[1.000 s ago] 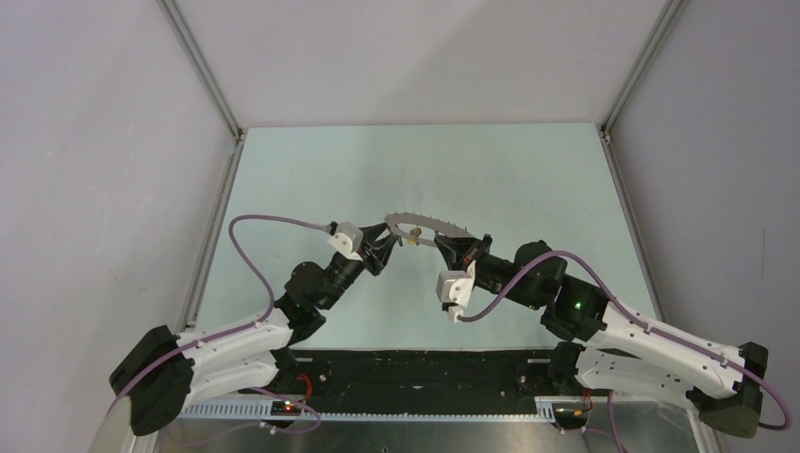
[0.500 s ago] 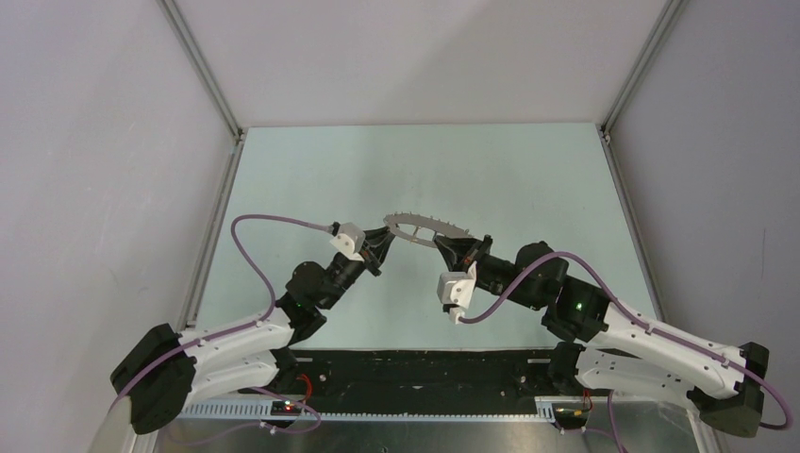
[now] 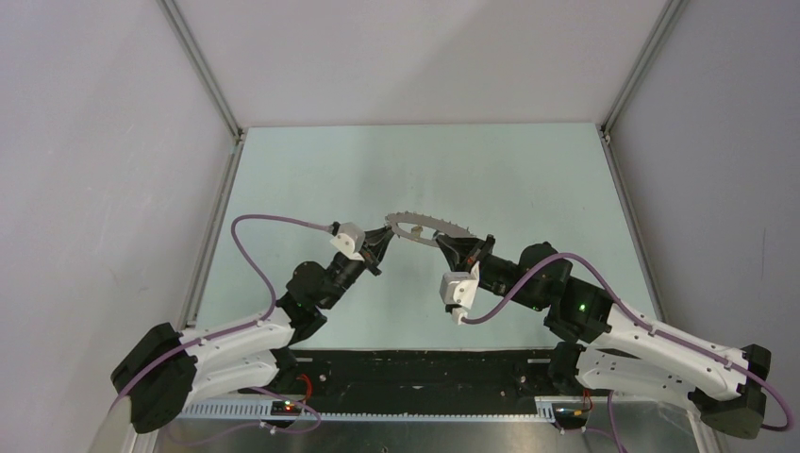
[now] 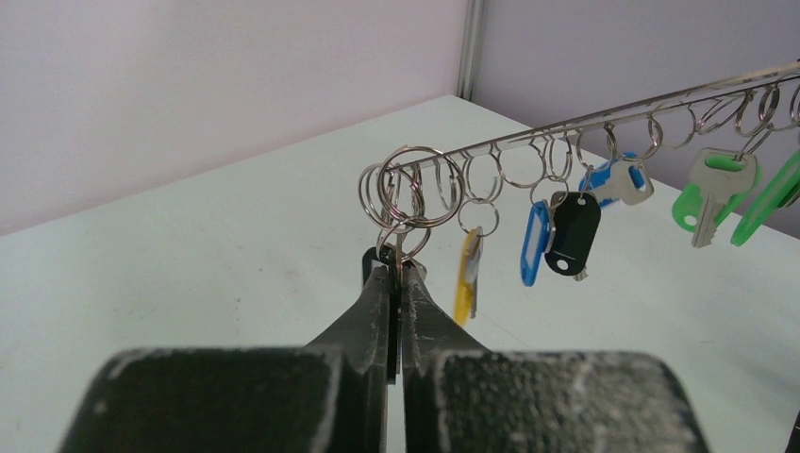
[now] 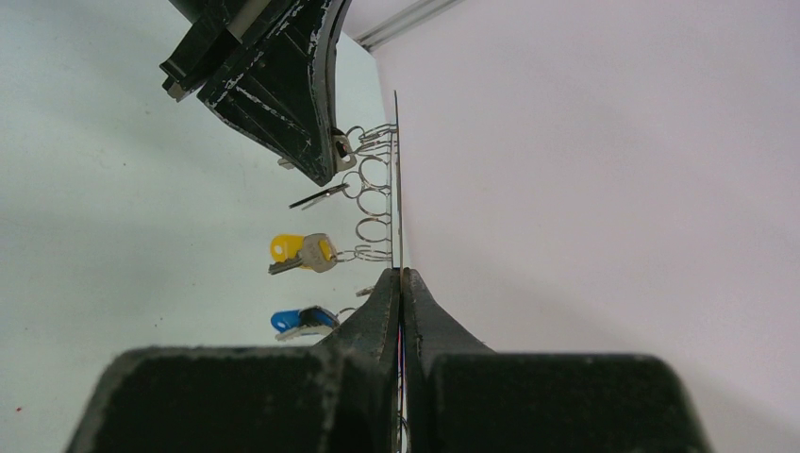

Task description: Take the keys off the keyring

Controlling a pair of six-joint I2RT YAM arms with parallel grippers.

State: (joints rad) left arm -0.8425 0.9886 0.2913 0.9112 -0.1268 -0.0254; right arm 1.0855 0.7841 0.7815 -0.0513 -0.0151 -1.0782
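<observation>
The keyring (image 3: 429,228) is a large thin loop held in the air between both grippers. In the left wrist view its wire (image 4: 604,118) carries many small split rings. From them hang keys: a yellow one (image 4: 467,274), a blue tag (image 4: 536,243), a black tag (image 4: 573,234) and green ones (image 4: 712,189). My left gripper (image 4: 396,276) is shut on a key seen edge-on, which hangs from a small ring (image 4: 404,241) at the loop's end. My right gripper (image 5: 400,276) is shut on the keyring's wire (image 5: 397,179), seen edge-on. A yellow key (image 5: 302,252) and a blue key (image 5: 300,321) hang beside it.
The pale green table (image 3: 311,179) lies below, with grey walls and aluminium frame posts (image 3: 203,71) at its left, back and right. The left gripper's black fingers (image 5: 283,85) show at the top of the right wrist view, close to the ring's end.
</observation>
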